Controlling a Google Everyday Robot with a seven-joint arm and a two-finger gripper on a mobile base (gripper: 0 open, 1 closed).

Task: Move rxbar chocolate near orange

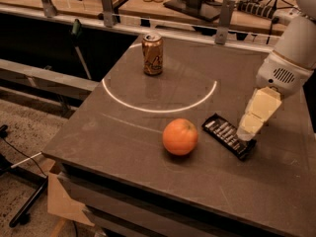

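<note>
The rxbar chocolate [224, 133], a flat black wrapper with white lettering, rests on the dark table [123, 132] just right of the orange [180, 137], with a small gap between them. My gripper [246, 134], with cream-coloured fingers, reaches down from the upper right and is open just above the bar's right end. The orange sits near the table's front middle, in front of the white arc painted on the top.
A gold-brown drink can [152, 54] stands upright at the back of the table. A railing with metal posts [224, 14] runs behind the table. The table's front edge drops off just below the orange.
</note>
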